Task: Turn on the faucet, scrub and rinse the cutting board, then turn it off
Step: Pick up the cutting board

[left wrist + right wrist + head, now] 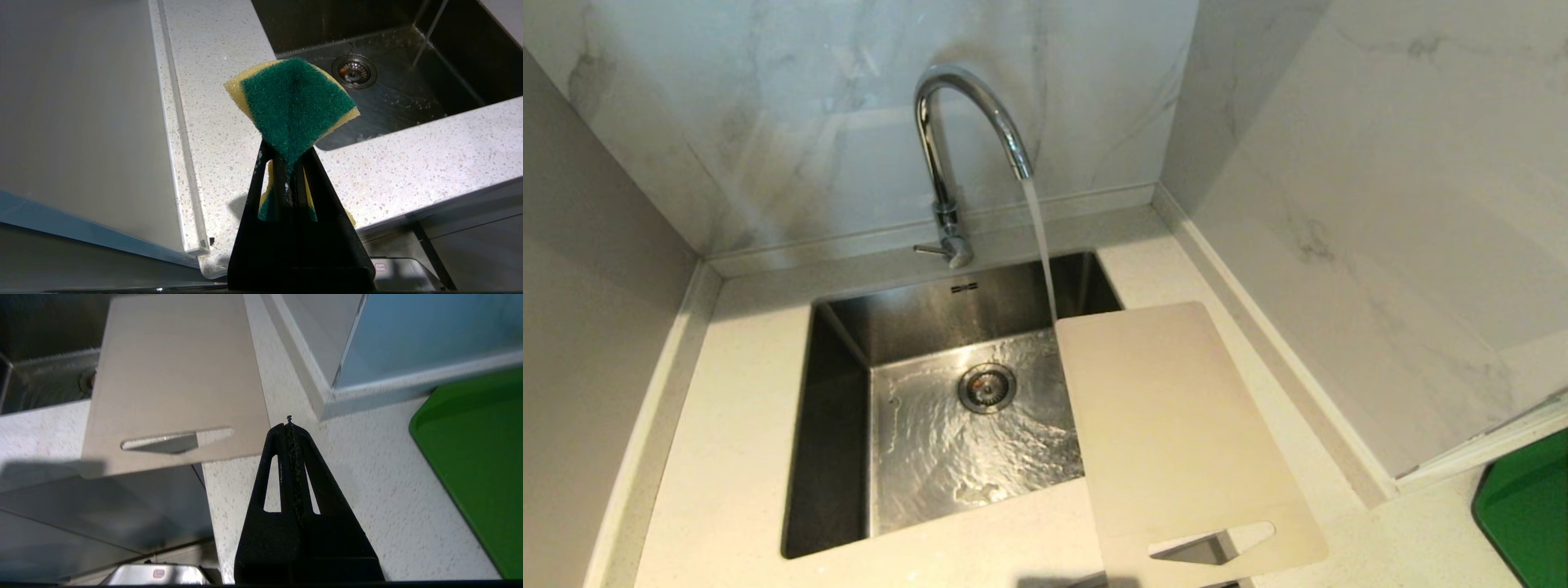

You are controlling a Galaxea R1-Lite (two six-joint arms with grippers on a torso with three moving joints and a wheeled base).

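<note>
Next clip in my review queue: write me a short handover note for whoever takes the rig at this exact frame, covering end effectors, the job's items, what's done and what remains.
Left end effector: shut on the green-and-yellow sponge, held over the countertop at the sink's near edge.
Right end effector: shut, empty, over the counter just off the cutting board's handle end.
Faucet: on, water stream running.
Cutting board: lies across the sink's right edge, its far end over the basin; the stream passes close by its far left corner.
Green tray: on the counter, far right.
Done: faucet on, sponge picked up.
Left: whether the board is already scrubbed or rinsed can't be told; the faucet still needs turning off.
</note>
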